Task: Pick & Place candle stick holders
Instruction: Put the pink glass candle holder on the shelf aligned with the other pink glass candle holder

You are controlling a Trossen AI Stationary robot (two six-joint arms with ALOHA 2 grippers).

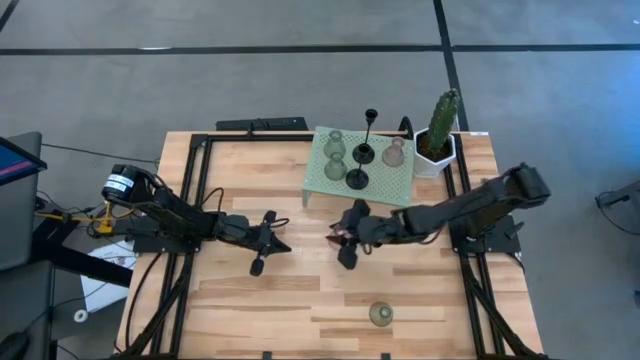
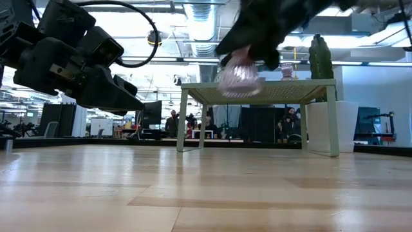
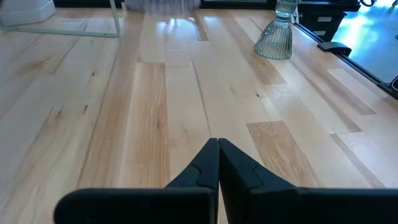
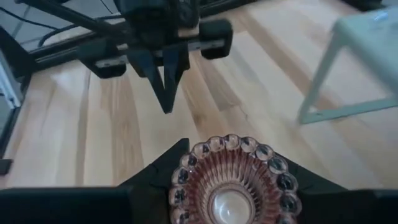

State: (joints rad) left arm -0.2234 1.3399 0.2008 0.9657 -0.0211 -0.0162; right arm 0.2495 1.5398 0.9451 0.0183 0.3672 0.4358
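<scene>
My right gripper [image 1: 345,238] is shut on a dusty pink ribbed holder [image 4: 233,186] above the middle of the table, in front of the mint-green mesh stand [image 1: 385,185]. The holder also shows in the low view [image 2: 239,77], clear of the wood. My left gripper [image 1: 262,242] is shut and empty, left of centre, pointing at the right gripper. On the stand are two green holders [image 1: 335,142] [image 1: 335,168], a pink one [image 1: 394,152] and two black stemmed ones. One green holder [image 1: 380,314] stands on the table near the front edge. My right gripper pinches the pink holder's narrow part above the bell between its two fingers, one on each side. The fingers slant down from the table's right side. The holder is lifted clear of the table, roughly upright, its wide base lowest.
A white-potted cactus [image 1: 437,135] stands at the stand's right, by the table's far right corner. Black frame rails [image 1: 190,200] run along both side edges. Bare wood lies between the arms and the front edge. People show in the room behind [image 2: 172,122].
</scene>
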